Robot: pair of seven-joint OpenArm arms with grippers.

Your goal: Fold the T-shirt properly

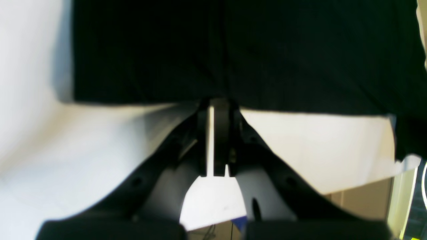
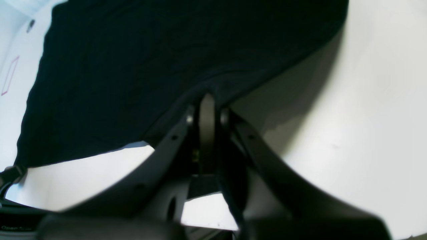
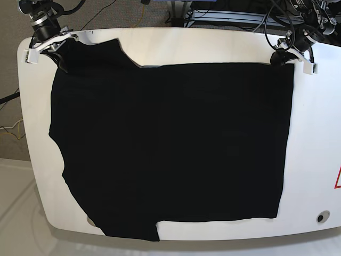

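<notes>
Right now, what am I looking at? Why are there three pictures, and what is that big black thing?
This is a robot with two arms, and each picture comes from a different camera. The base picture looks down from above at a white table. The big black thing spread flat on it is a T-shirt that the robot is meant to fold.

The other two pictures come from small cameras on the robot's wrists, so they look along its pinchers, called grippers. In the overhead view, the left gripper is at the top right corner of the shirt, and the right gripper is at the top left, by a sleeve.

In the close-up views, the left gripper and the right gripper each look pinched shut on the edge of the shirt.
</notes>
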